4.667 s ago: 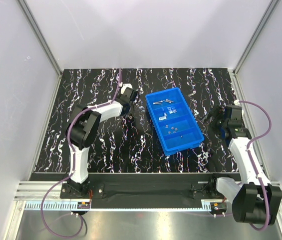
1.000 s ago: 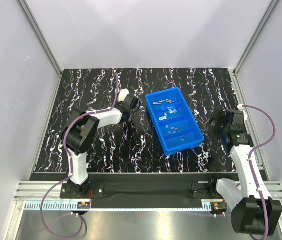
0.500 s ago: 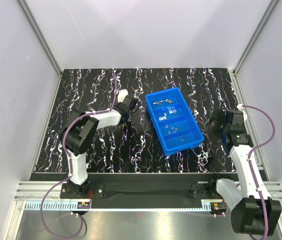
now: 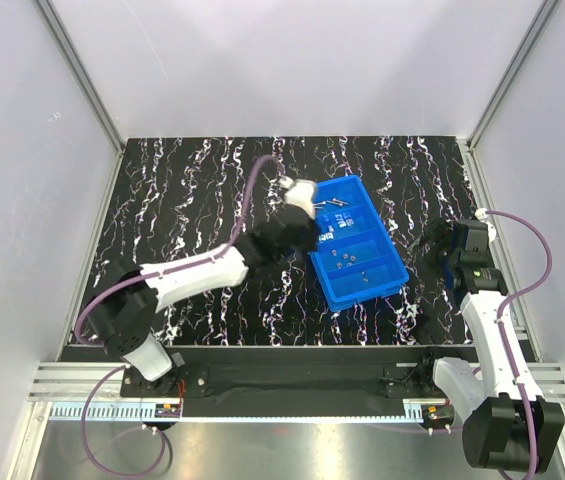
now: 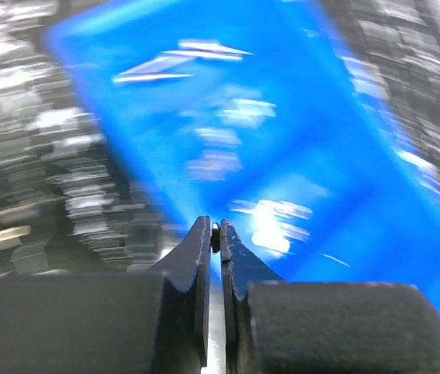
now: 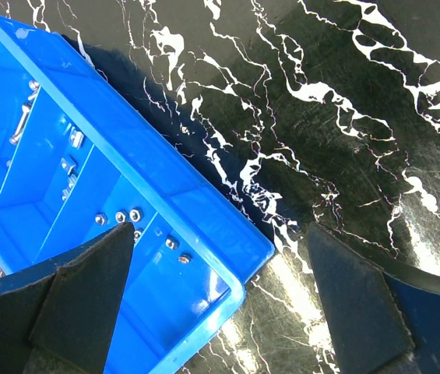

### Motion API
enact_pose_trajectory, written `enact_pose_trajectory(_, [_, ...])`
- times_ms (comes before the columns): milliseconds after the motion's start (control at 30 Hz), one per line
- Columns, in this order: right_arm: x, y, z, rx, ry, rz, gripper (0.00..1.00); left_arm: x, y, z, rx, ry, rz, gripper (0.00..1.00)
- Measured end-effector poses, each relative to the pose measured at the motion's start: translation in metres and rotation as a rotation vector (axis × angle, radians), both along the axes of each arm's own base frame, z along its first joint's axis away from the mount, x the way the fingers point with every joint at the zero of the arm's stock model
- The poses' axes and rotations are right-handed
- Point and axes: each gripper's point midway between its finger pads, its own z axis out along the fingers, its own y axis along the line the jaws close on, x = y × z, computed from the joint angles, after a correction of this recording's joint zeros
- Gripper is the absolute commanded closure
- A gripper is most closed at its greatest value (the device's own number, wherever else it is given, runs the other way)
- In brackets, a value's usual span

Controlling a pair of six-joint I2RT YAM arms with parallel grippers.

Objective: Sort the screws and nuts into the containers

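Note:
The blue tray [image 4: 362, 297] lies mid-table, slanted. Slender screws [image 4: 327, 204] lie in its far compartment, and small nuts [image 4: 342, 258] lie in the middle ones. My left gripper [image 4: 305, 232] is at the tray's left rim. In the blurred left wrist view its tips [image 5: 216, 236] are shut on a tiny metal bit, apparently a nut [image 5: 216, 232], with the tray [image 5: 321, 156] ahead. My right gripper [image 4: 442, 245] hovers right of the tray, wide open and empty [image 6: 220, 229]. Its view shows the tray's near corner [image 6: 196, 195], with nuts [image 6: 135, 214] and screws [image 6: 21, 125] inside.
The table is black marbled [image 4: 192, 180] [image 6: 344, 117], walled by white panels on three sides. A metal rail [image 4: 292, 375] runs along the near edge by the arm bases.
My left arm has swung fast from the table left of the tray to the tray's left rim, stretching out low. The right arm and tray have not moved.

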Motion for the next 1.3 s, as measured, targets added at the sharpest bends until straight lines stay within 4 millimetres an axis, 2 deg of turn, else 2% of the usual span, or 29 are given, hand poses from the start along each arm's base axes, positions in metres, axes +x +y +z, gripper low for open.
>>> enact_pose_trajectory(100, [0.0,0.0,0.001,0.0,-0.003,0.0,0.0,-0.039,-0.055,0.017,-0.037,-0.044,-0.177,0.96])
enact_pose_trajectory(200, [0.0,0.0,0.002,-0.001,-0.006,0.0,0.0,-0.061,-0.09,0.016,-0.043,-0.051,-0.285,0.96])
enact_pose_trajectory(367, [-0.001,-0.003,0.006,-0.013,-0.023,-0.011,0.0,-0.075,-0.116,-0.017,0.016,-0.019,-0.382,0.95])
enact_pose_trajectory(433, [-0.001,-0.003,0.007,-0.015,-0.025,-0.013,0.0,-0.077,-0.122,-0.032,0.048,-0.005,-0.403,0.91])
enact_pose_trajectory(500, [-0.001,-0.003,0.006,-0.015,-0.025,-0.013,0.0,-0.079,-0.126,-0.044,0.077,0.006,-0.417,0.83])
enact_pose_trajectory(533, [-0.001,-0.003,0.006,-0.015,-0.025,-0.013,0.0,-0.079,-0.127,-0.05,0.094,0.013,-0.421,0.7])
enact_pose_trajectory(600, [-0.001,-0.003,0.006,-0.015,-0.025,-0.013,0.0,-0.082,-0.127,-0.056,0.128,0.02,-0.436,0.58])
enact_pose_trajectory(633, [-0.001,-0.003,0.006,-0.015,-0.025,-0.013,0.0,-0.082,-0.126,-0.057,0.136,0.022,-0.439,0.44])
enact_pose_trajectory(667, [-0.001,-0.003,0.006,-0.015,-0.025,-0.013,0.0,-0.082,-0.126,-0.055,0.14,0.015,-0.443,0.38])
enact_pose_trajectory(733, [-0.001,-0.003,0.006,-0.015,-0.025,-0.013,0.0,-0.082,-0.124,-0.049,0.141,0.005,-0.443,0.29])
enact_pose_trajectory(767, [-0.001,-0.003,0.006,-0.015,-0.024,-0.013,0.0,-0.082,-0.122,-0.044,0.143,0.003,-0.439,0.27])
enact_pose_trajectory(867, [-0.001,-0.003,0.005,-0.013,-0.02,-0.011,0.0,-0.078,-0.109,-0.011,0.104,-0.028,-0.405,0.25])
enact_pose_trajectory(933, [-0.001,-0.002,0.003,-0.011,-0.013,-0.009,0.0,-0.066,-0.091,0.027,0.043,-0.067,-0.333,0.25])
enact_pose_trajectory(1000, [0.0,-0.001,0.0,-0.006,-0.003,-0.005,0.0,-0.043,-0.059,0.064,-0.023,-0.104,-0.206,0.24])
enact_pose_trajectory(1067, [0.0,0.0,-0.002,-0.001,0.006,0.0,0.0,-0.015,-0.014,0.087,-0.078,-0.128,-0.046,0.24])
enact_pose_trajectory(1100, [0.001,0.0,-0.003,0.001,0.009,0.002,0.0,0.0,0.012,0.09,-0.089,-0.13,0.036,0.24])
enact_pose_trajectory(1167, [0.001,0.001,-0.005,0.004,0.017,0.004,0.0,0.023,0.055,0.079,-0.076,-0.105,0.165,0.25])
enact_pose_trajectory(1233, [0.002,0.001,-0.006,0.004,0.023,0.004,0.0,0.042,0.091,0.048,-0.027,-0.045,0.273,0.26])
enact_pose_trajectory(1300, [0.002,0.001,-0.007,0.008,0.026,0.007,0.0,0.047,0.111,0.006,0.051,0.041,0.329,0.28])
